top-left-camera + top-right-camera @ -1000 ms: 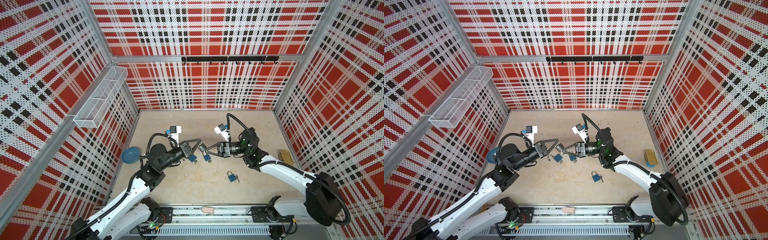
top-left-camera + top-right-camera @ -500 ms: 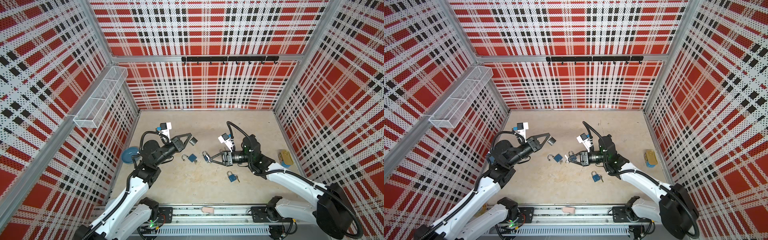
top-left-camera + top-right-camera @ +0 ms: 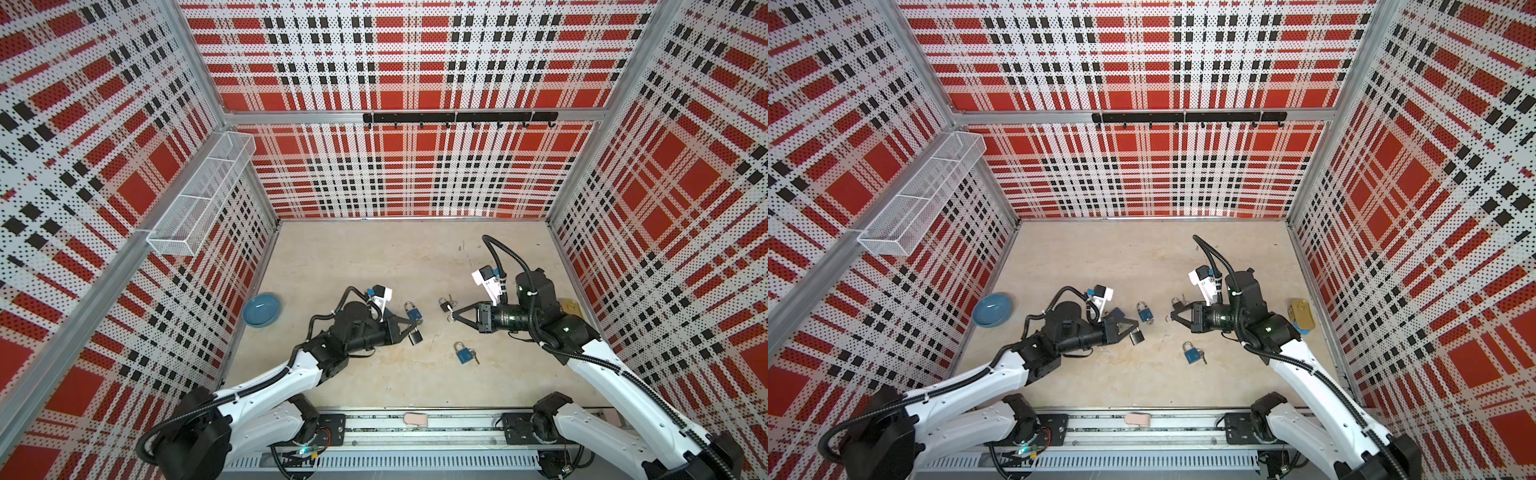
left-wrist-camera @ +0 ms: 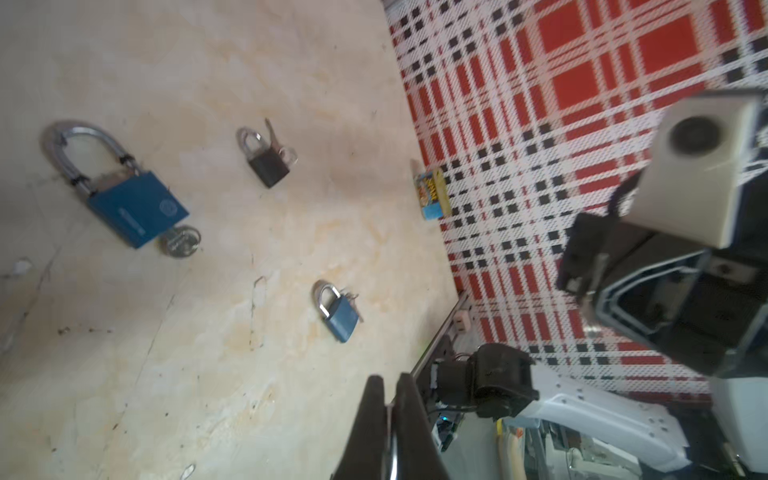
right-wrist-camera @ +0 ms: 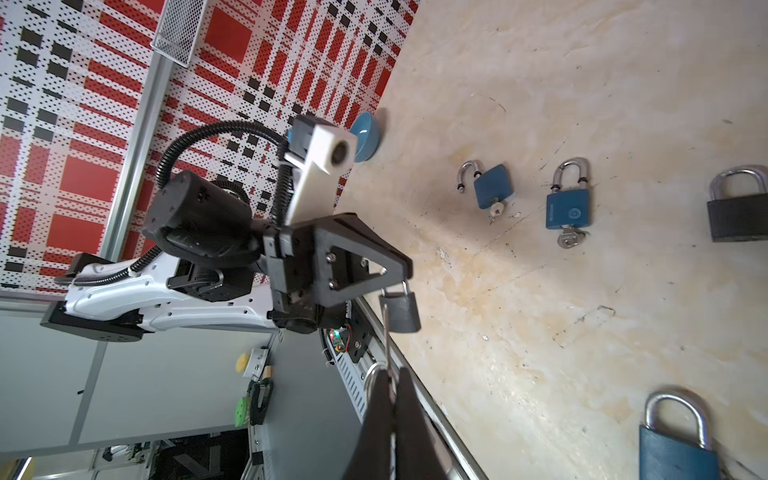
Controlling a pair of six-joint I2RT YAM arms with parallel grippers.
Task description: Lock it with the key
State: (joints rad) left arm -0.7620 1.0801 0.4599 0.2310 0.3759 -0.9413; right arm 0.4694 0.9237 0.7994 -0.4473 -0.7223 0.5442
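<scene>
drawn apart since a second ago, the left gripper is clenched on the black padlock left of centre, while the key, pinched in the right gripper, is pointed leftward toward it.

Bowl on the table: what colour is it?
The bowl is blue, clearest in a top view.

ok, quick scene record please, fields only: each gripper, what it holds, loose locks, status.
left gripper: shut on small black padlock, gripped at its shackle
right gripper: shut on key
key vs held padlock: apart, not inserted
loose on table: open blue padlock, key in; second open blue padlock, key in; front blue padlock; another black padlock
other: blue bowl by the left wall
held shackle open or closed: cannot tell
</scene>
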